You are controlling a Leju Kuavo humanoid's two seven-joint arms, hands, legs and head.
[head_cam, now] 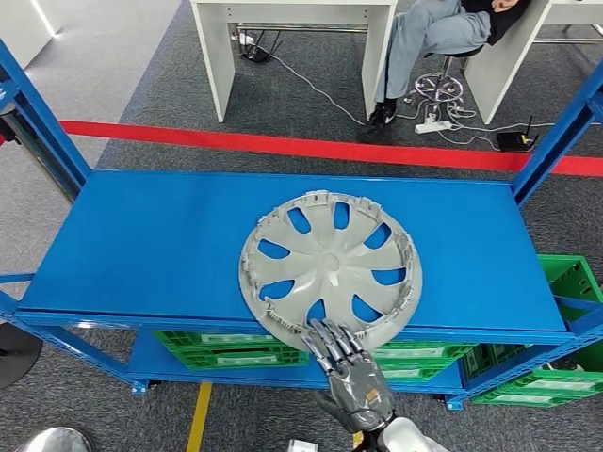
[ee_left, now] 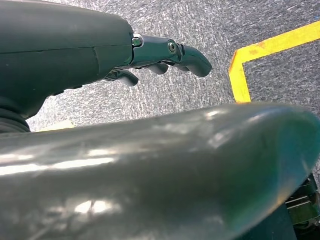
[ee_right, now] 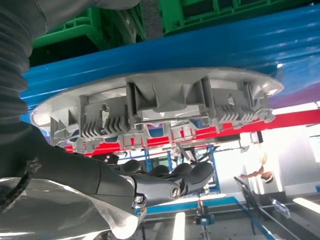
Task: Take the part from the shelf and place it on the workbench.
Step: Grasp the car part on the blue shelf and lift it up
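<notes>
Fingers: right hand spread, holding nothing; left hand loosely extended, holding nothing.
Surface: blue shelf, grey carpet.
Part: grey wheel cover near edge, fingertips at its rim.

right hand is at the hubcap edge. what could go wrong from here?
1. The grey plastic wheel cover overhangs the front edge of the blue metal shelf; a nudge from the right hand could tip it off before the hand has a grip.
2. The ribbed clips along its rim look thin and could snag on the fingers or bend.
</notes>
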